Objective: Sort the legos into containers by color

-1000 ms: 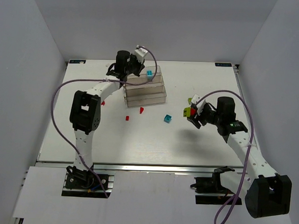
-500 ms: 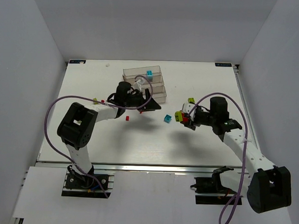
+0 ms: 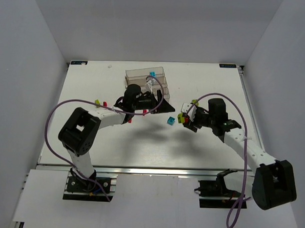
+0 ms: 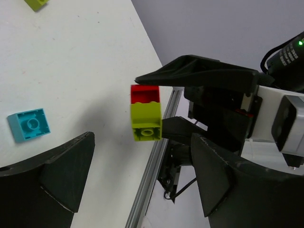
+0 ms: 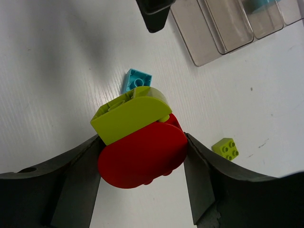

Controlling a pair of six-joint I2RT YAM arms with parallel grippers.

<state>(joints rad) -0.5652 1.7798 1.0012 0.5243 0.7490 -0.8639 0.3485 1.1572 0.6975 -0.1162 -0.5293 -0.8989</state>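
Note:
My right gripper (image 3: pixel 184 118) is shut on a joined pair of legos (image 5: pixel 141 141), a red brick stuck to a yellow-green one, held above the table. My left gripper (image 3: pixel 164 104) stands open and empty just left of it, facing that pair (image 4: pixel 146 114). A cyan brick (image 3: pixel 170 120) lies on the table below both grippers, also seen as the cyan brick (image 4: pixel 29 125) and the cyan brick (image 5: pixel 137 80). The clear containers (image 3: pixel 143 77) stand behind, with one cyan brick (image 3: pixel 152 74) in the back bin.
Loose red bricks (image 3: pixel 129 120) and a yellow-green brick (image 3: pixel 97 102) lie along the left forearm. Another yellow-green brick (image 3: pixel 194 102) sits by the right gripper, also the yellow-green brick (image 5: pixel 225 148). The table's right edge and rail (image 4: pixel 153 167) show in the left wrist view.
My left gripper came away from the containers toward the table's middle and opened. My right gripper moved left with the red and yellow-green pair, toward the left gripper.

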